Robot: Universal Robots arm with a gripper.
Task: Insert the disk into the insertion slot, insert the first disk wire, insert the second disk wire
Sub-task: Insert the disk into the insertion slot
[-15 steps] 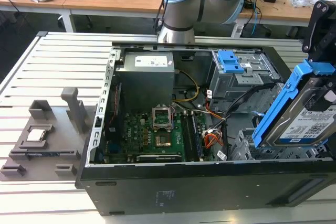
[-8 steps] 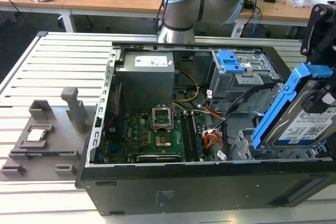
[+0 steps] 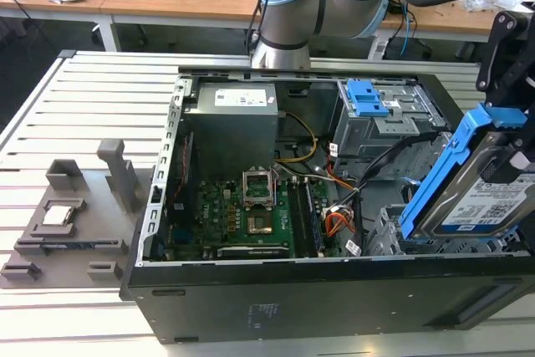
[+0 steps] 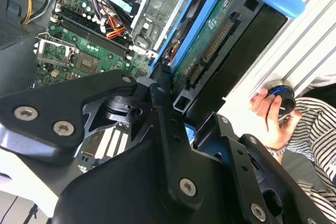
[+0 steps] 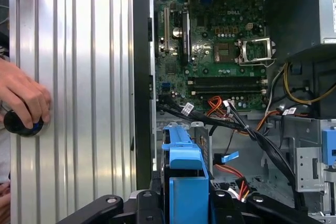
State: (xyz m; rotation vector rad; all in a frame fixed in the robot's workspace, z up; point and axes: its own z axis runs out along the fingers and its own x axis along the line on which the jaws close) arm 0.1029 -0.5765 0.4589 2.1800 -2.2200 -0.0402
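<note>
Gripper: I see my gripper point(image 3: 512, 127) high on the exterior view's right, pinching the upper end of the disk; in the second wrist view its black fingers point(image 4: 160, 109) clamp the disk's edge.
Disk: the disk point(image 3: 489, 198) sits in a blue carrier point(image 3: 441, 175) and hangs tilted in the air, its lower end over the rim of the computer case point(image 3: 292, 307). In the second wrist view I see its green circuit side point(image 4: 210, 51).
Insertion slot: the insertion slot point(image 3: 383, 233) is the low perforated grey cage in the lower right of the exterior view, just below and beside the disk's lower corner. The disk is not inside it.
Taller cage: the taller grey cage point(image 3: 393, 123) with a blue latch point(image 3: 366, 98) stands behind the slot, toward the top of the exterior view.
Cables: an orange cable bundle point(image 3: 336, 223) lies loose between the motherboard point(image 3: 242, 215) and the slot.
Table: the case rests on a slatted metal table point(image 3: 84, 106); a grey fixture point(image 3: 75, 215) lies on the exterior view's left.
Person: in the first wrist view a hand point(image 5: 23, 95) rests on a black knob point(image 5: 21, 125) on the table, outside the case.
</note>
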